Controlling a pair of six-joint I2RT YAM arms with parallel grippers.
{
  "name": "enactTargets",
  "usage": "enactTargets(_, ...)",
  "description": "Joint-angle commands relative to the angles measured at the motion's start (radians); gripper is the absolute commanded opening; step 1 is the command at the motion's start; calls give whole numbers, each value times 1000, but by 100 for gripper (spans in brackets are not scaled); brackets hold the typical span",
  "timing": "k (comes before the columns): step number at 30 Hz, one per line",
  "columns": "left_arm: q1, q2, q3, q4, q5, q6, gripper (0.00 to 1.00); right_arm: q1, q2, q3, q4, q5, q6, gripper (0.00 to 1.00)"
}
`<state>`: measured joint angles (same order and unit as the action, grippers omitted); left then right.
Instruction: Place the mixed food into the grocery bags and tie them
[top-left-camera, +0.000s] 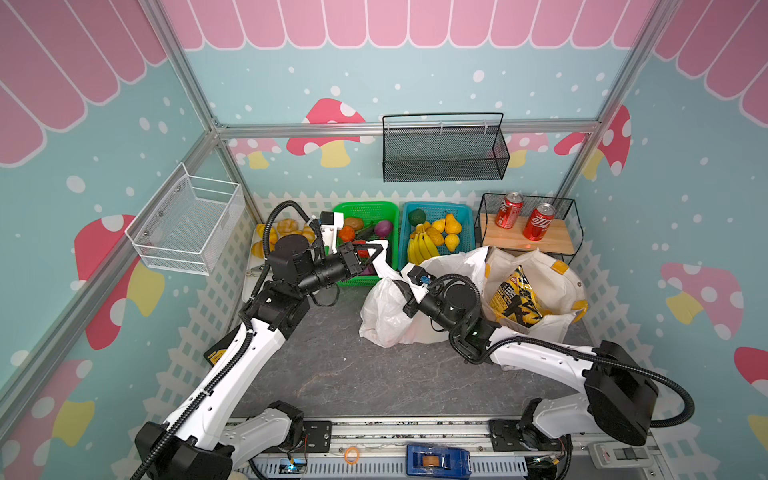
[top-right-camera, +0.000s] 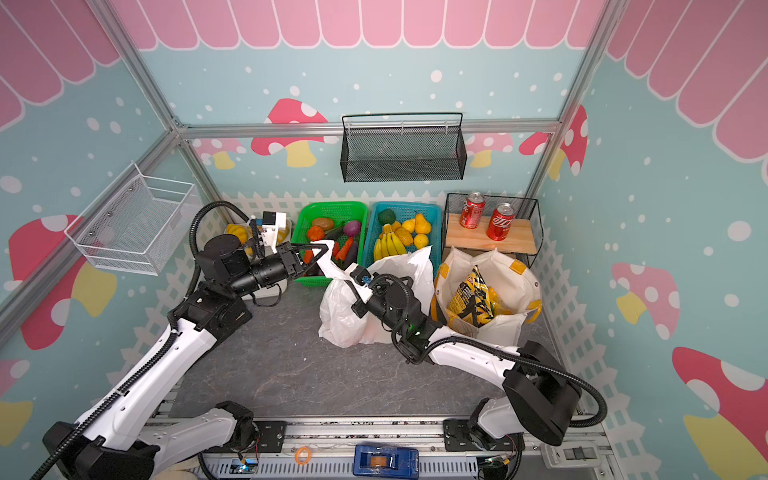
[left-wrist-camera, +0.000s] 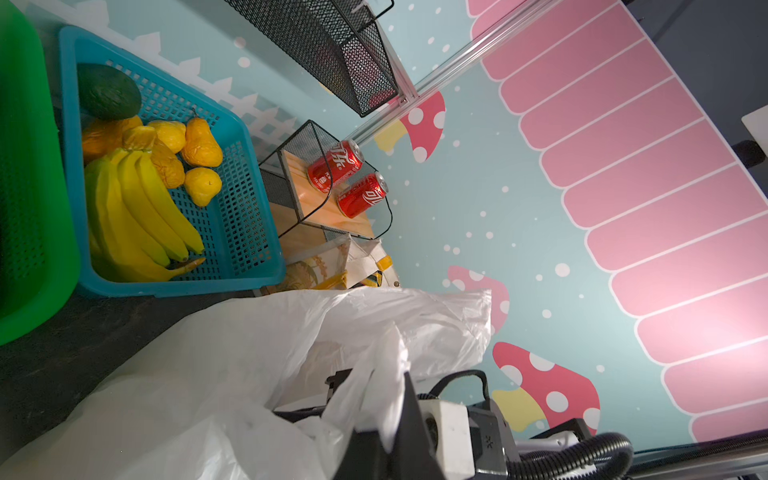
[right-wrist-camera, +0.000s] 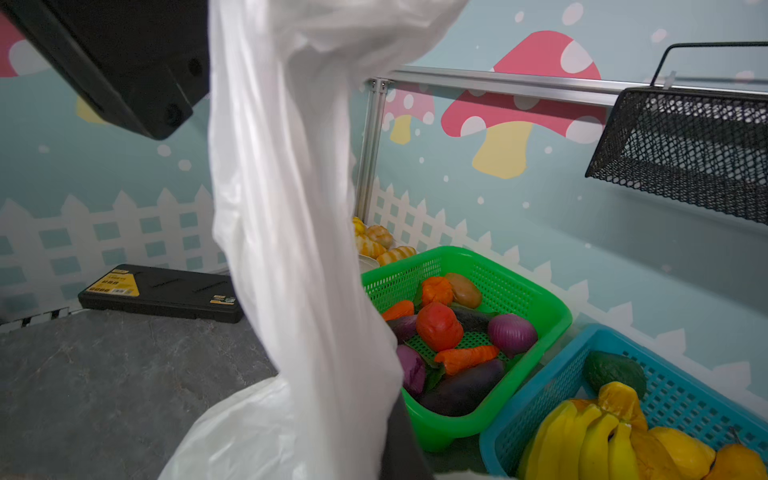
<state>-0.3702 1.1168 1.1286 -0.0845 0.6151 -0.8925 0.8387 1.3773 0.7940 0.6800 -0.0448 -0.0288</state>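
Both the left gripper (top-left-camera: 377, 252) and the right gripper (top-left-camera: 399, 285) clench one stretched handle strip of the white plastic bag (top-left-camera: 382, 316), mid-table: the tying step. The next move calls for its other handle. Just beyond, the cloth tote (top-left-camera: 552, 272) holds a snack packet (top-left-camera: 515, 299) and is untied. The bag's contents and the fingertips are hidden by plastic.

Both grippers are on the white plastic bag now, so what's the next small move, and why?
Probably open the right gripper and leave the handle strip to the left gripper. Both look shut on that one strip of the white plastic bag, stretched between them, while the bag's other flap stands free. Tying likely needs both.
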Motion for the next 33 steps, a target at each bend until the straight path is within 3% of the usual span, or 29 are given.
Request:
enactTargets(1,7,-4,40,47,-39,32,0,-31,-17,-10,-180,-138,-100,0)
enactTargets(4,5,-3,39,22,-69,66,0,-32,-18,-3,-194,-186,-91,8)
enactTargets(7,7,0,37,6,-86,81,0,-22,-12,4,-169,-213,-34,29)
enactTargets(10,6,3,36,6,-84,79,0,36,-11,24,-148,-127,-25,45)
enactTargets(13,5,2,34,6,-85,79,0,90,3,77,-159,-45,-9,54)
enactTargets(16,4,-1,31,8,-87,79,0,135,26,133,-161,54,21,71)
enactTargets(24,4,-10,30,14,-85,67,0,205,151,270,-110,336,193,76)
enactTargets(33,5,-37,20,27,-97,61,0,250,324,328,-71,673,384,62)
